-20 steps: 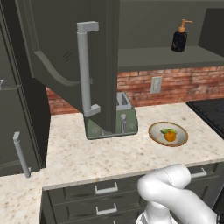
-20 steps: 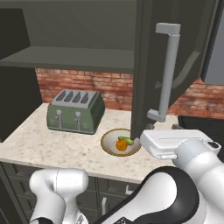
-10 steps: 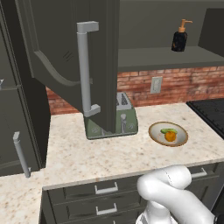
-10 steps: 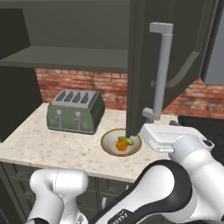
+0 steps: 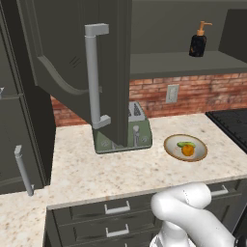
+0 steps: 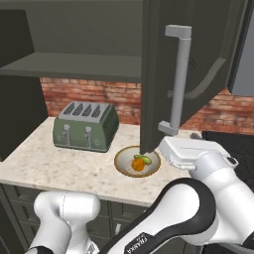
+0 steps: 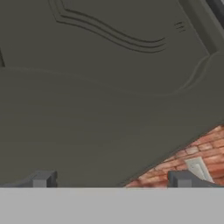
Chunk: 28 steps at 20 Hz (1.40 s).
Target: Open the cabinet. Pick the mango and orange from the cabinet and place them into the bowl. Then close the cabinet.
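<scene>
The wide dark grey wall cabinet [image 5: 72, 72] w/ arched raised-panel doors hangs above the speckled beige stone surface [image 5: 96, 169], both doors swung out; each looks stiff and hinge-guided, prob. light to swing, so push flat on the panel face or take the long vertical silver bar handle [image 6: 177, 82]. Jaws [image 7: 111, 180] stand spread wide, grasping nothing, close up against a door panel in the hand view. Small round bright orange fruit [image 5: 187, 150] and oblong green-yellow mango [image 5: 185, 144] already lie touching in the shallow cream bowl w/ tan-brown rim [image 5: 170, 149], right of the green toaster [image 6: 87, 126], so closing is prob. what's left.
</scene>
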Tool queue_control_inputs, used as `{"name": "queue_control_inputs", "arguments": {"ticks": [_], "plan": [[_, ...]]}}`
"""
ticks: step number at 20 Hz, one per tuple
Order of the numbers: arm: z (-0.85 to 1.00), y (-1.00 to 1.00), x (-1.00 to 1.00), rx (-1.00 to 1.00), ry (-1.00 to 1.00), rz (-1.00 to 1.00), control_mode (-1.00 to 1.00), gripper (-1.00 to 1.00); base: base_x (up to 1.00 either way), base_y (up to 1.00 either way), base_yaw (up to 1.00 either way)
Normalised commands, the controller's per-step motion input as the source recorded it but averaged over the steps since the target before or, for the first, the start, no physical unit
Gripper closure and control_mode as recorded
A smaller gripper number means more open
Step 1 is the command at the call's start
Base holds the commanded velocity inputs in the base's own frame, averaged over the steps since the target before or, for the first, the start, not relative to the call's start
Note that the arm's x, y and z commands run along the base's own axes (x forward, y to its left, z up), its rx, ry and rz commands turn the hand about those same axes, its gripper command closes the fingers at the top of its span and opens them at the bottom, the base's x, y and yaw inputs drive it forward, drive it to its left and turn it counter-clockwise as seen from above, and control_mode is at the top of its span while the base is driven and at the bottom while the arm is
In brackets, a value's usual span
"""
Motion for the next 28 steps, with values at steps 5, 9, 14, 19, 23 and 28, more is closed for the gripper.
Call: {"name": "queue_control_inputs", "arguments": {"ticks": [5, 9, 14, 19, 23, 28], "plan": [[0.00, 0.06, 0.13, 0.02, -0.09, 0.01, -1.00, -1.00, 0.00, 0.00, 0.00], [0.00, 0.15, 0.17, 0.02, -0.08, 0.02, -1.00, -1.00, 0.00, 0.00, 0.00], [0.00, 0.21, 0.17, 0.01, -0.03, 0.01, -1.00, -1.00, 0.00, 0.00, 0.00], [0.00, 0.23, 0.21, 0.01, 0.00, 0.00, -1.00, -1.00, 0.00, 0.00, 0.00], [0.00, 0.20, 0.22, 0.01, 0.00, 0.00, -1.00, -1.00, 0.00, 0.00, 0.00], [0.00, 0.15, 0.23, 0.01, -0.03, 0.01, -1.00, -1.00, 0.00, 0.00, 0.00]]}}
